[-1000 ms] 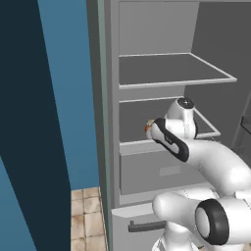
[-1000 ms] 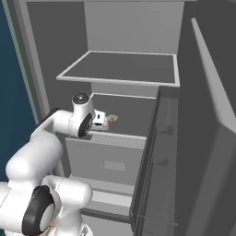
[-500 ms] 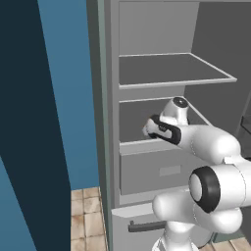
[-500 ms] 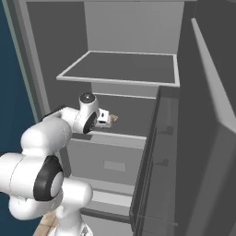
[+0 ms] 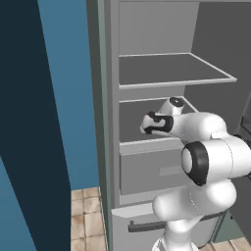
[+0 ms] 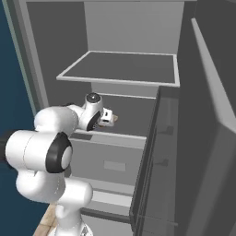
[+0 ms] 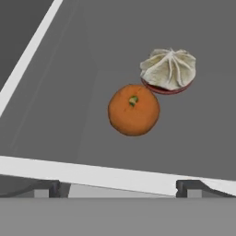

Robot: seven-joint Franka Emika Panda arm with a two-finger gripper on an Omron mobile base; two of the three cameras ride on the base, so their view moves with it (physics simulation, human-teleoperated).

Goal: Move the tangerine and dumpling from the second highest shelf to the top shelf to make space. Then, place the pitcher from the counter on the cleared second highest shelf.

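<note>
Two small things lie on the second shelf [image 7: 69, 115]: the tangerine [image 7: 133, 109] and, just beside it and farther in, the dumpling [image 7: 168, 69]. Whether they touch is unclear. At the shelf's white front rim, the gripper [image 7: 120, 188] has its jaws spread wide and empty, pointing at the tangerine. Above, the top shelf [image 5: 171, 68] is bare.

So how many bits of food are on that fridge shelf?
2. An orange tangerine sits nearer the shelf's front edge, and a pale dumpling sits just behind it, almost touching. The arm blocks part of the shelf in the base views, so more could be hidden.
</note>
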